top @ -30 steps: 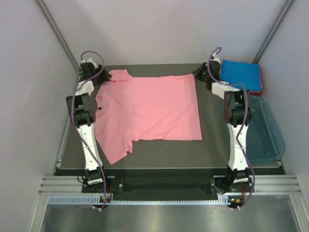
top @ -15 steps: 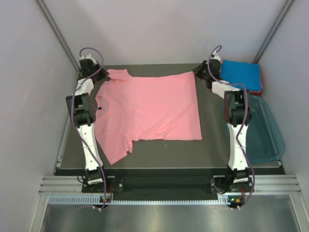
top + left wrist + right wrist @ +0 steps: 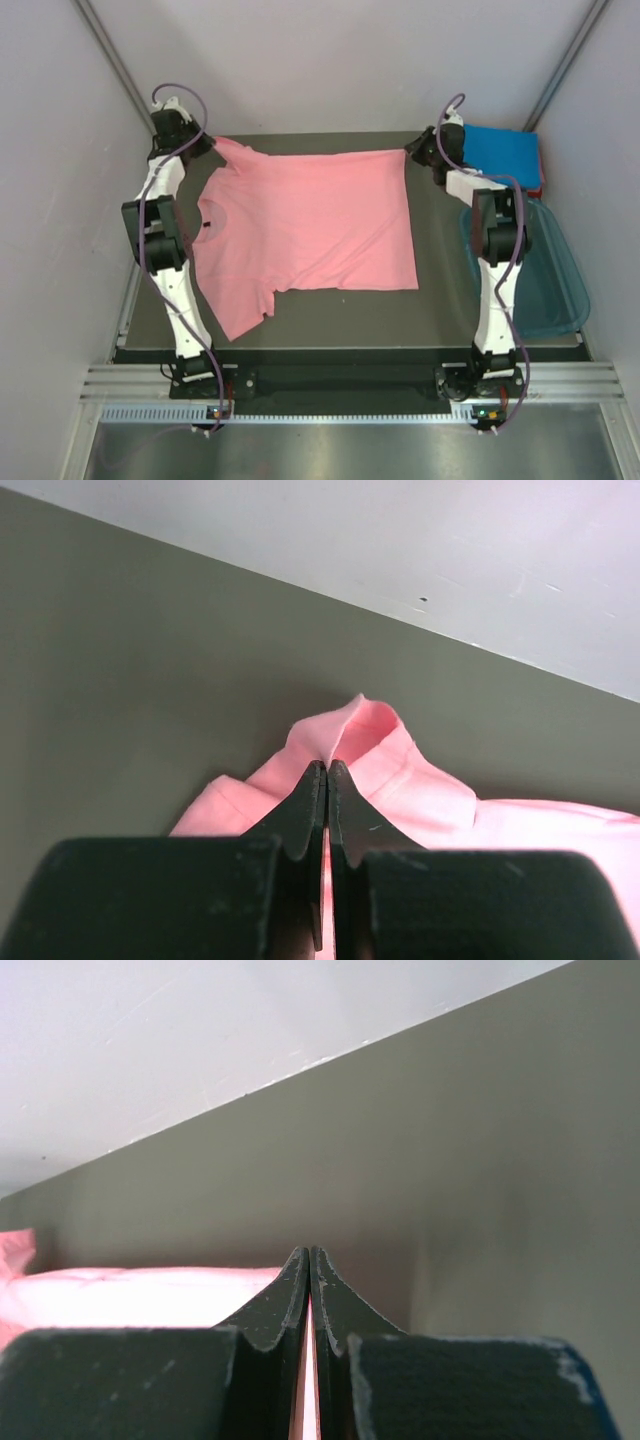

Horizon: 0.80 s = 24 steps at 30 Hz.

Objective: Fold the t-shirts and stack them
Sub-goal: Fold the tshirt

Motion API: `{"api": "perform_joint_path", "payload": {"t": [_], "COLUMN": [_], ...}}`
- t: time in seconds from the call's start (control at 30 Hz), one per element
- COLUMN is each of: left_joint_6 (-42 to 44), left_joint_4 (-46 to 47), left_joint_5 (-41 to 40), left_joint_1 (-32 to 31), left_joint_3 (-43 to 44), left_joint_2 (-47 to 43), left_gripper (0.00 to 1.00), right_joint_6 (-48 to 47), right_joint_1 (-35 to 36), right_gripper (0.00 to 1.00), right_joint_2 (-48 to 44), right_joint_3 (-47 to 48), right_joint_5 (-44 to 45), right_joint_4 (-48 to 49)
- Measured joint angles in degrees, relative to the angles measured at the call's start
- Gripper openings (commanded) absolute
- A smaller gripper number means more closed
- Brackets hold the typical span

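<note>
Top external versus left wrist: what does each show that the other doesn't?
Top external only: the whole pink shirt spread flat, a folded blue shirt at the far right corner, a teal tub, the right arm. Left wrist only: the left jaws pressed shut on a pinched ridge of the shirt's cloth. Both: pink shirt, dark table.

The dark olive table (image 3: 440,310) lies under both grippers, its bare top showing just ahead of the left gripper (image 3: 327,770) and the right gripper (image 3: 308,1255). Beyond that, facing each, rises the white back wall (image 3: 320,70). A translucent teal plastic tub (image 3: 575,285) sits at the table's right edge, well behind the right gripper and to its outer side. Slotted aluminium rails (image 3: 340,380) run far behind both.
</note>
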Motion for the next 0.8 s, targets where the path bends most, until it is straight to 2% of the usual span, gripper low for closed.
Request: {"api": "perform_joint_path", "payload": {"t": [0.33, 0.6, 0.8], "left_joint_6": [1.3, 1.6, 1.6], "left_joint_4": [-0.5, -3.2, -8.1], "left_joint_5": [-1.3, -1.7, -6.0], "left_joint_1": [0.2, 0.4, 0.4], "left_joint_3": [-11.8, -22.8, -31.3], "left_joint_2": [-8.3, -17.2, -25.7], "left_gripper": [0.00, 0.00, 0.00], "right_joint_6": [-1.1, -2.2, -2.6], "right_joint_1": [0.0, 0.0, 0.0], "right_gripper": [0.00, 0.00, 0.00], "right_joint_2": [-5.6, -13.3, -18.2], "right_joint_3": [-8.0, -19.2, -28.9], "right_joint_5": [-0.8, -1.6, -2.2], "right_joint_4": [-0.2, 0.6, 1.5]}}
